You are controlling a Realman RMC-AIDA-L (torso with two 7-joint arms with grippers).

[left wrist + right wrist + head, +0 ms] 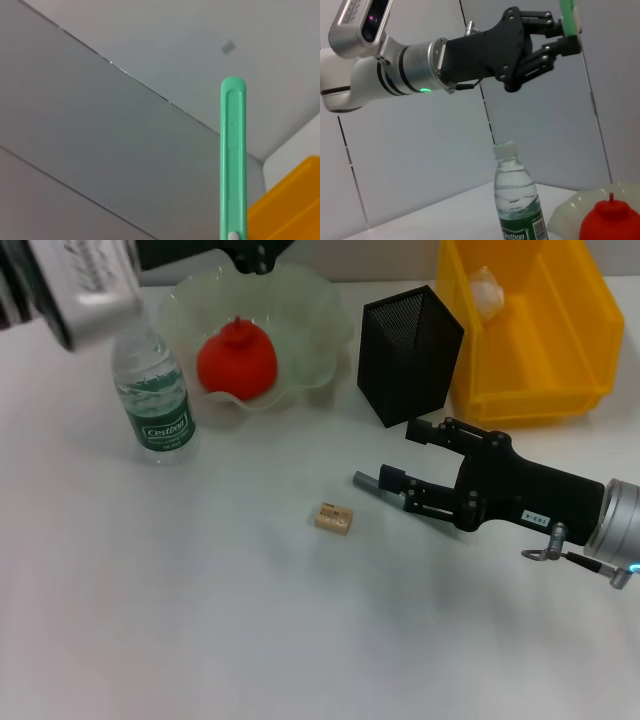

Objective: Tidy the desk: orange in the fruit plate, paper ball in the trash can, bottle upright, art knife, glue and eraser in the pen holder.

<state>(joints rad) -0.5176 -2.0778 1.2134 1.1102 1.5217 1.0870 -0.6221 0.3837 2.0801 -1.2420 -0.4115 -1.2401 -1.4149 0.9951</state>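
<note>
High over the table's far left, my left gripper (566,31) is shut on the green art knife (233,160), which stands upright in it. The bottle (155,390) is upright beside the fruit plate (310,320), and the orange (237,362) lies in that plate. The paper ball (485,292) rests inside the yellow trash can (540,380). On the bare table lies the eraser (333,518). To its right and slightly farther back, my right gripper (395,455) is open and holds nothing. The black pen holder (410,355) stands just behind it. The glue is out of view.
The pen holder and the trash can stand close together at the back right. The left arm's silver forearm (85,285) hangs over the bottle's cap. White tabletop (200,620) stretches across the front.
</note>
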